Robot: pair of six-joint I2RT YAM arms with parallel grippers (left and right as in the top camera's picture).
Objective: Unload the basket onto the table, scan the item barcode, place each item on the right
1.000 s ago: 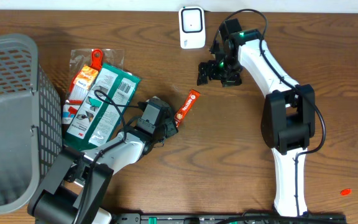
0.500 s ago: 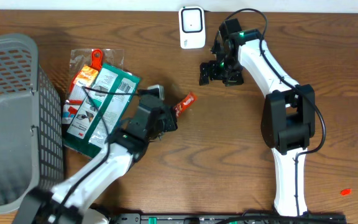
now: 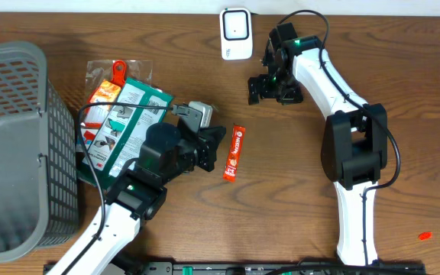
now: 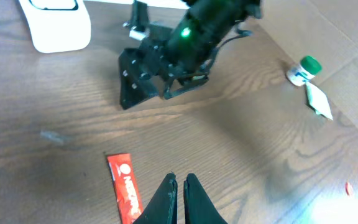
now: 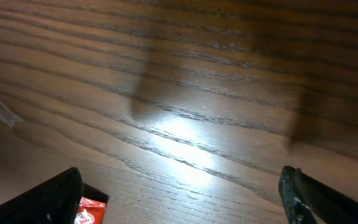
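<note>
Pickup step: left end effector [image 4: 181, 182] pressed together, empty, beside red sachet [image 3: 234, 153] on worktop [image 3: 281, 191]; right end effector [image 3: 257, 88] spread near scanner [image 3: 236, 33]. Next: open left, pinch sachet with right.

The overhead view is evenly lit and sharp. The left wrist view is softer, with pale glare at the lower right. The right wrist view is dim, with white glare on the desk [image 5: 185, 134] at centre and blurred jaws in the lower corners.
</note>
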